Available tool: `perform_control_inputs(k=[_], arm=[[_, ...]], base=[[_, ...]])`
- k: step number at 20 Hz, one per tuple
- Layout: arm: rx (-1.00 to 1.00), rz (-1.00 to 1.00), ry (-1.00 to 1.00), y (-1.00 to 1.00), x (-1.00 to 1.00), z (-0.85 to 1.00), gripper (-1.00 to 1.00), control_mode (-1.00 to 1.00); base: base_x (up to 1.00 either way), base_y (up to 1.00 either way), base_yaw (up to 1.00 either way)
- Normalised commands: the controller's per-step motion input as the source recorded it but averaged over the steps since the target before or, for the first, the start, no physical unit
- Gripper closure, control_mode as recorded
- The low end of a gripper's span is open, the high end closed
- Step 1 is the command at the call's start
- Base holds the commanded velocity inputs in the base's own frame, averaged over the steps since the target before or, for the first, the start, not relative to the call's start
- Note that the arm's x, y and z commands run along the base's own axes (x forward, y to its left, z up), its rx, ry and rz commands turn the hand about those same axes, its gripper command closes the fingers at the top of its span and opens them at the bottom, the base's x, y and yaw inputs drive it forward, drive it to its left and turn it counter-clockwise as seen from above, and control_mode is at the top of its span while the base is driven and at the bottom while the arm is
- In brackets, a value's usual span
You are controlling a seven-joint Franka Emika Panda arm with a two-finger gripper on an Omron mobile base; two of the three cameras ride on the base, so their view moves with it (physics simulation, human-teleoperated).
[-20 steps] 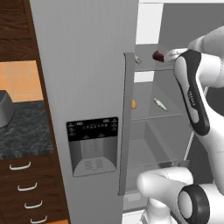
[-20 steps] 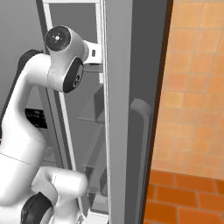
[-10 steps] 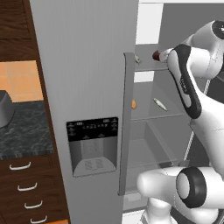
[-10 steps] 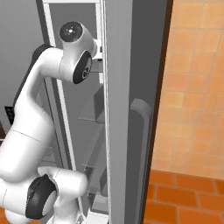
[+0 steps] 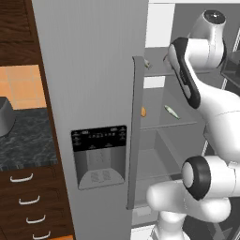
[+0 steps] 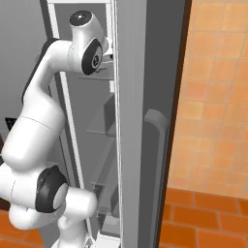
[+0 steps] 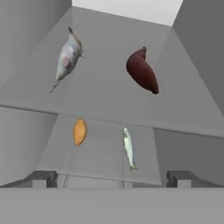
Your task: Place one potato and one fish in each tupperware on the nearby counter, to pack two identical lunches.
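Observation:
I look into an open fridge. In the hand view an orange-tan potato [image 7: 79, 131] and a slim silvery fish [image 7: 129, 148] lie side by side on the lower glass shelf. Another pale fish [image 7: 68, 56] and a dark red sweet potato [image 7: 142, 71] lie on the shelf above. My gripper [image 7: 113, 179] is open and holds nothing, some way back from all of them. From the left base view the potato [image 5: 143, 111] and fish [image 5: 171, 111] sit on the middle shelf, below my forearm. The tupperware is out of view. The counter [image 5: 26, 138] lies left of the fridge.
The closed left fridge door [image 5: 89, 84] with its dispenser and long handle [image 5: 136, 131] stands between the shelves and the counter. The open right door [image 6: 145, 121] hems the arm in. A grey object [image 5: 4, 119] sits at the counter's left edge.
The arm has lifted and folded further into the fridge, its elbow now high and its forearm reaching left toward the upper shelf. The food has not moved and the gripper stays open.

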Motion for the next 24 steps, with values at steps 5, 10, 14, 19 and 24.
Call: perform_control_inputs(k=[5,10,14,19,24], arm=[[0.04,0.0,0.01,-0.11,0.37,0.0,-1.0,-1.0],[0.12,0.0,0.02,-0.31,0.33,0.0,-1.0,-1.0],[0.1,0.0,0.0,-0.29,0.17,-0.16,-1.0,-1.0],[0.04,0.0,0.02,-0.09,0.32,-0.4,-1.0,-1.0],[0.0,0.0,0.0,0.01,0.55,-0.08,-1.0,-1.0]], base=[[0.0,0.0,0.0],[0.0,0.0,0.0],[0.0,0.0,0.0],[0.0,0.0,0.0],[0.0,0.0,0.0]])
